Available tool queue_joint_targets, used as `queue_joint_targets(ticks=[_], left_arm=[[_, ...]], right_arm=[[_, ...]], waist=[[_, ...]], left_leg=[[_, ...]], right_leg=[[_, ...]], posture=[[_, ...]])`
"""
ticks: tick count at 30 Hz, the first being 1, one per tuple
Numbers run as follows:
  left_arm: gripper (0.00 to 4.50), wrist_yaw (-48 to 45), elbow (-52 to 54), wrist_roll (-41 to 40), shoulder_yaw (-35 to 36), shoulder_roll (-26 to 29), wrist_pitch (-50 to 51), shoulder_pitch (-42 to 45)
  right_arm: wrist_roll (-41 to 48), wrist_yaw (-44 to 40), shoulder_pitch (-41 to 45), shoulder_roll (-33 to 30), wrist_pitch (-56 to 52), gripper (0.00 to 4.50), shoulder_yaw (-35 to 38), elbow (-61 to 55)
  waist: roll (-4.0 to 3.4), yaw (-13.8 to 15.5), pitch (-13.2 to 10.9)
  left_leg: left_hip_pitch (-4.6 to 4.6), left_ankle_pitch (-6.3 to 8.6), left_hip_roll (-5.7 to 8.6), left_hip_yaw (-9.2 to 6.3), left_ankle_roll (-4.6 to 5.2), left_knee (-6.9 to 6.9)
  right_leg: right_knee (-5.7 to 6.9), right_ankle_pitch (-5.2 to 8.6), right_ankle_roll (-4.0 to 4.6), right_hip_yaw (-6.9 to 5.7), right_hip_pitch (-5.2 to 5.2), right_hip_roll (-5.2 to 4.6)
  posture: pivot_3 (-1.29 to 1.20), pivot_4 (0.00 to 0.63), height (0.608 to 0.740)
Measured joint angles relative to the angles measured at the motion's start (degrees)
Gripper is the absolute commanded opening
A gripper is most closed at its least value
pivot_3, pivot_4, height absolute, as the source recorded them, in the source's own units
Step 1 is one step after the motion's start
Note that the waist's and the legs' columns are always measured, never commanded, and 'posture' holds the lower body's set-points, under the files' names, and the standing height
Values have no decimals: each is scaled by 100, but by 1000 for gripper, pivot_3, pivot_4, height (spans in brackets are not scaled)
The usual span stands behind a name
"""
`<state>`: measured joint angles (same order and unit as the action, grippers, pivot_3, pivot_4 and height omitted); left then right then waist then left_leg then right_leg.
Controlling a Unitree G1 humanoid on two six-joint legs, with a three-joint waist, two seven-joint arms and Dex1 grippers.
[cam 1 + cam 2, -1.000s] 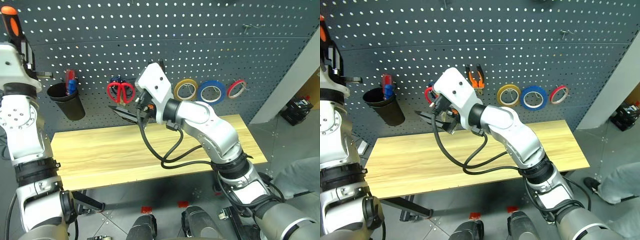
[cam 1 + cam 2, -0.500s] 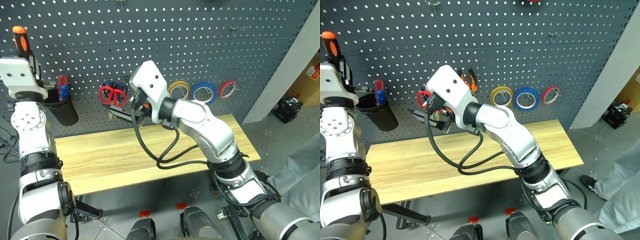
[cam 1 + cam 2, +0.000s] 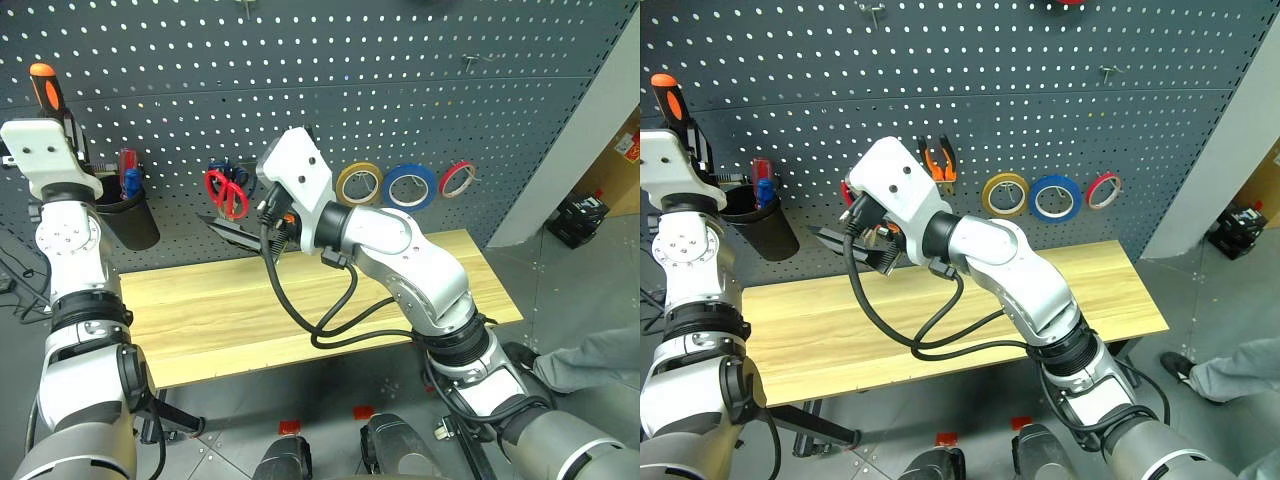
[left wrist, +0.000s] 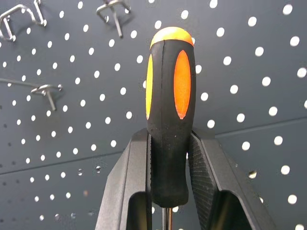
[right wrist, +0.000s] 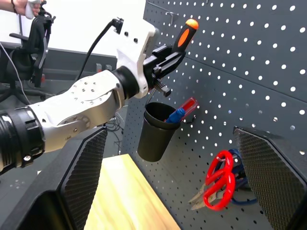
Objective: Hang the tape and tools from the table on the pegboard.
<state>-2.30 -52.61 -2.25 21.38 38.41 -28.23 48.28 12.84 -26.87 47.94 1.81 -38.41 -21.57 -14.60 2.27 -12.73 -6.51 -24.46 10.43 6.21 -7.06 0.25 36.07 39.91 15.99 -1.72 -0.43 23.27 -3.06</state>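
Left gripper (image 4: 169, 191): my fingers pinch the screwdriver (image 4: 170, 115) handle-up, ready for the black cup (image 3: 127, 215).
Right gripper (image 5: 177, 182): spread wide, holding nothing.

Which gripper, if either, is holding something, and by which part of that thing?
The left gripper is shut on the slim orange-and-black-handled screwdriver, clamping the lower part of its handle. The right gripper is open and holds nothing.

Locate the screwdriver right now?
The screwdriver is clamped handle-up in the left hand, raised in front of the pegboard on the robot's left, just above the black cup hanging there.
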Motion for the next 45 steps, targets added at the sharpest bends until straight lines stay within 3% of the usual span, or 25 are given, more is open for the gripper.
queue_joint_targets(ticks=[10, 20, 28, 30, 33, 37, 41, 45], left_arm=[[722, 179, -738, 104, -318, -72, -244, 37], [3848, 304, -216, -366, -32, -264, -494, -403], [3848, 195, 2531, -637, 18, -620, 314, -1775], [3848, -150, 3692, -696, -262, -632, 888, -2415], [3848, -465, 4591, -692, -581, -733, 1518, -3028], [3848, -314, 5203, -844, -517, -1112, 2797, -4140], [3848, 329, 5350, -901, -251, -1517, 4385, -4712], [3848, 603, 5811, -886, 34, -1596, 4795, -4803]], right_arm=[[-6, 73, -102, 30, -90, 4500, -2, -78], [-15, 70, -150, 32, -90, 4500, -5, -85], [-38, 69, -246, -79, -7, 4500, 2, -82], [-37, 66, -367, -143, 38, 4500, 4, -95], [-36, 62, -467, -222, 39, 4500, 4, -90], [-43, 95, -822, -444, 40, 4500, 51, -136], [-367, 312, -1548, -863, 336, 4500, 163, 25], [-659, 731, -2231, -844, 1141, 4500, 487, 717]], waist=[[0, -9, 0], [0, -34, 0], [-2, -59, 6], [-13, -68, 34], [-41, -36, 63], [-121, -58, 155], [-107, 108, 165], [-109, 301, 196]], left_leg=[[0, 0, 0, -1, 1, 0], [0, 0, -1, -1, 1, 0], [0, -1, 0, -1, 0, 4], [0, 0, 0, 0, 1, 1], [2, 0, 1, 0, 1, 2], [56, 3, 1, 2, 3, -13], [68, 2, -2, -36, -1, -7], [83, 14, 3, -37, -23, -4]], right_leg=[[0, 0, 0, -1, 0, 0], [2, 0, 0, 0, 0, 0], [4, 0, 1, 2, -3, 0], [1, 0, 2, 5, -5, 0], [3, 0, 2, 7, -6, 0], [3, 17, 12, 13, -49, 2], [0, 46, 0, -25, -79, 8], [-17, 47, 0, -26, -105, 6]], posture=[[-239, 88, 740], [-242, 78, 740], [-222, 63, 740], [-217, 60, 740], [-199, 58, 740], [-183, 56, 740], [-165, 44, 740], [-157, 26, 740]])
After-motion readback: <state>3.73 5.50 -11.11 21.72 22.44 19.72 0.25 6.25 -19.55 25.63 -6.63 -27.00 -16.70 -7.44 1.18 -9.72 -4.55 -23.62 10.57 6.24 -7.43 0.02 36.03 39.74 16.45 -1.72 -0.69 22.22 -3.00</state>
